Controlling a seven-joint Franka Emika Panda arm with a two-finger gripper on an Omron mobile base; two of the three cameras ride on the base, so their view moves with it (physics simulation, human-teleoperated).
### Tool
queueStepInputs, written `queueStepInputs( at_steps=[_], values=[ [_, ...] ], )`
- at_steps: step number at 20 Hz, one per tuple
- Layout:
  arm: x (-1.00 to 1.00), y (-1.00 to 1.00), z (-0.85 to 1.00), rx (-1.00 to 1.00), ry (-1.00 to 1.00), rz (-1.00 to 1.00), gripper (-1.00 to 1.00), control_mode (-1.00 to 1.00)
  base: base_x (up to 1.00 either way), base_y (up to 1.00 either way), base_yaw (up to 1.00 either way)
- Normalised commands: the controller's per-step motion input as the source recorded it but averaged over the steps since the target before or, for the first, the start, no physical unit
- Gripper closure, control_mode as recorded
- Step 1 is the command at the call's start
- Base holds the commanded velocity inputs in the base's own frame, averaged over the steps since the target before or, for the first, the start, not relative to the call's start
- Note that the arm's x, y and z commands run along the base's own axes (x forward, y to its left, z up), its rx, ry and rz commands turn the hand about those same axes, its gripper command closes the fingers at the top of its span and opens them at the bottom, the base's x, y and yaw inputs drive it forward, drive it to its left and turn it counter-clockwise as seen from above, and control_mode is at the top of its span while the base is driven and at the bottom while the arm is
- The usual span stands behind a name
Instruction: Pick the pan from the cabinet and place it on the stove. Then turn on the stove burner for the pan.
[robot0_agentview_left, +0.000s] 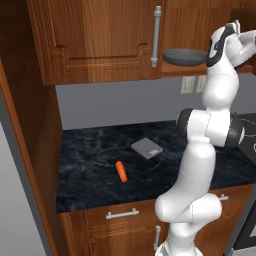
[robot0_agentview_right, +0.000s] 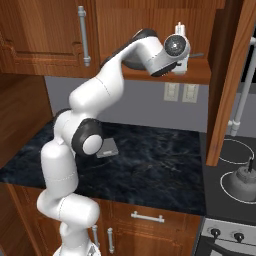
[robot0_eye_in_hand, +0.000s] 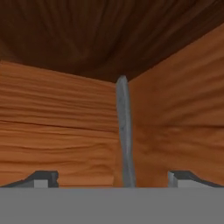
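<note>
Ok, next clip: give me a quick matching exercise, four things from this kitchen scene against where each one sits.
Things:
1. pan
2. carrot
3. kettle
4. end effector

Places:
A. on the stove
B. on the dark countertop, near a flat grey square
C. on the open cabinet shelf
D. open, either side of the pan's thin grey handle, inside the cabinet

Pairs: 1-C, 2-B, 3-A, 4-D

orange carrot (robot0_agentview_left: 121, 171) lying on the dark marbled countertop (robot0_agentview_left: 90, 165), flat grey square thing (robot0_agentview_left: 147, 148) just behind it, little grey kettle (robot0_agentview_right: 244, 183) off right, wall outlets (robot0_agentview_right: 181, 92) above
</note>
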Motion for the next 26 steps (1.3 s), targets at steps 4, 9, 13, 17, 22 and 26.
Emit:
queueStepInputs(
  at_steps=[4,9,13,17,22,26],
  values=[
    [0.15,0.00,0.12,-0.10,-0.03,0.00,-1.00,-1.00,0.00,0.00,0.00],
    [0.17,-0.08,-0.01,-0.07,0.01,0.00,-1.00,-1.00,0.00,0.00,0.00],
    [0.21,-0.09,-0.10,-0.03,0.04,0.00,-1.00,-1.00,0.00,0.00,0.00],
    [0.25,0.00,-0.18,-0.01,0.03,0.00,-1.00,-1.00,0.00,0.00,0.00],
    [0.20,-0.03,-0.27,0.00,0.00,0.00,-1.00,-1.00,0.00,0.00,0.00],
    [0.28,-0.02,-0.26,0.00,0.00,0.00,-1.00,-1.00,0.00,0.00,0.00]
  ],
)
